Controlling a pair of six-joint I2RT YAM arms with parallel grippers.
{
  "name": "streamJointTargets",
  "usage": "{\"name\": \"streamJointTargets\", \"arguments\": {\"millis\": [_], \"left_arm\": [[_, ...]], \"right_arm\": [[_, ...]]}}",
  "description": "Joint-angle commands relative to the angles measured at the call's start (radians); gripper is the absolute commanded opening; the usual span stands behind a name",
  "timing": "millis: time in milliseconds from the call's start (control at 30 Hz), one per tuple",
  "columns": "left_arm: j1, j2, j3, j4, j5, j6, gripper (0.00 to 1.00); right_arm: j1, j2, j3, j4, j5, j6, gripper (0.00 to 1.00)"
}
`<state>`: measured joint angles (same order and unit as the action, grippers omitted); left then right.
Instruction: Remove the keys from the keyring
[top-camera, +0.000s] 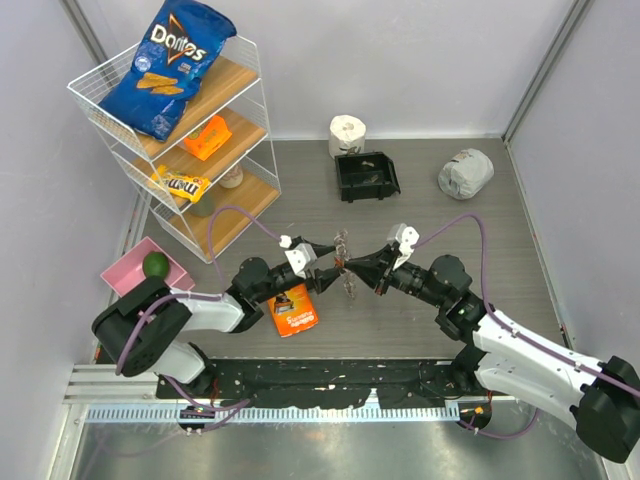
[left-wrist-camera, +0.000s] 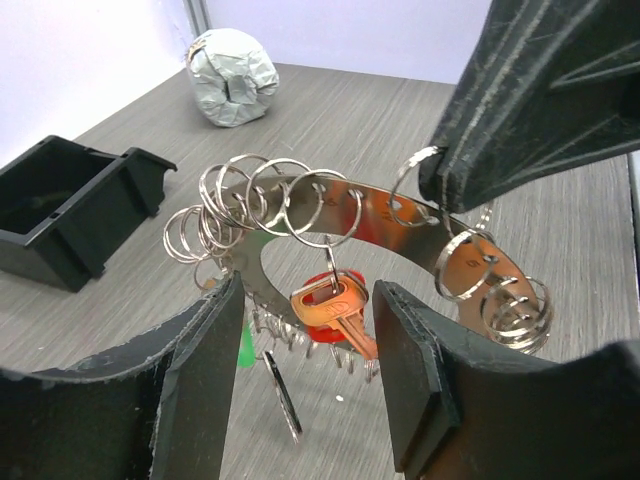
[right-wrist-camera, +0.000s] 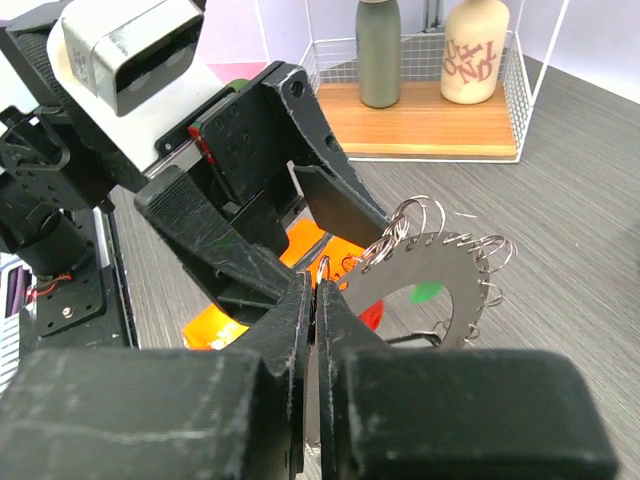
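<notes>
The keyring (left-wrist-camera: 385, 213) is a flat silvery band hung with several small split rings, held up above the table between the two arms (top-camera: 344, 243). My right gripper (right-wrist-camera: 316, 287) is shut on the band's edge; its black fingers (left-wrist-camera: 500, 120) show in the left wrist view. An orange-brown key (left-wrist-camera: 335, 312) hangs from a split ring, with a red-headed key (left-wrist-camera: 347, 283) behind it. A green-headed key (left-wrist-camera: 245, 347) and a dark key (left-wrist-camera: 284, 396) dangle lower. My left gripper (left-wrist-camera: 308, 320) is open, its pads on either side of the orange-brown key without touching it.
A black bin (top-camera: 366, 176), a white toilet roll (top-camera: 347, 133) and a grey wrapped bundle (top-camera: 466, 173) stand at the back. A wire shelf (top-camera: 250, 120) with snacks fills the back left. An orange packet (top-camera: 295, 310) and a pink tray (top-camera: 125, 272) lie near the left arm.
</notes>
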<state>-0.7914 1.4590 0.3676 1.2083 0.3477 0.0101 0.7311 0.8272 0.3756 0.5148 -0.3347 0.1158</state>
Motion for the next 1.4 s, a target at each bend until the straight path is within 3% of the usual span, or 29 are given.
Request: {"name": "streamJointTargets", "arguments": {"millis": [0, 67, 267, 333, 533, 633, 733, 800, 967, 1067, 1367], "left_arm": [[0.003, -0.029, 0.007, 0.034, -0.029, 0.036, 0.58], [0.003, -0.029, 0.007, 0.034, -0.018, 0.034, 0.51], [0.003, -0.040, 0.017, -0.004, 0.004, 0.050, 0.09], [0.003, -0.049, 0.027, -0.035, 0.004, 0.057, 0.00], [0.003, -0.103, 0.019, -0.105, -0.073, 0.082, 0.00], [0.003, -0.140, 0.021, -0.160, -0.105, 0.116, 0.00], [0.000, -0.167, 0.039, -0.258, -0.118, 0.152, 0.00], [-0.006, -0.184, 0.050, -0.318, -0.130, 0.197, 0.00], [-0.043, -0.226, 0.068, -0.415, -0.148, 0.310, 0.00], [-0.083, -0.241, 0.073, -0.449, -0.157, 0.385, 0.00], [-0.100, -0.308, 0.047, -0.449, -0.102, 0.416, 0.00]], "right_arm": [[0.004, 0.004, 0.020, 0.110, -0.040, 0.007, 0.05], [0.004, 0.009, 0.023, 0.108, -0.052, 0.012, 0.05], [0.004, 0.003, 0.023, 0.099, -0.041, 0.007, 0.05], [0.004, -0.003, 0.023, 0.094, -0.029, 0.002, 0.05], [0.004, -0.025, 0.006, 0.079, 0.063, -0.011, 0.08], [0.004, -0.011, 0.013, 0.071, 0.086, -0.016, 0.20], [0.004, 0.016, 0.031, 0.044, 0.120, -0.018, 0.47], [0.004, 0.026, 0.043, 0.019, 0.149, -0.018, 0.54], [0.004, 0.032, 0.046, 0.011, 0.184, -0.007, 0.57], [0.002, 0.044, 0.051, 0.005, 0.201, -0.007, 0.53], [-0.015, 0.105, 0.091, -0.028, 0.149, 0.018, 0.48]]}}
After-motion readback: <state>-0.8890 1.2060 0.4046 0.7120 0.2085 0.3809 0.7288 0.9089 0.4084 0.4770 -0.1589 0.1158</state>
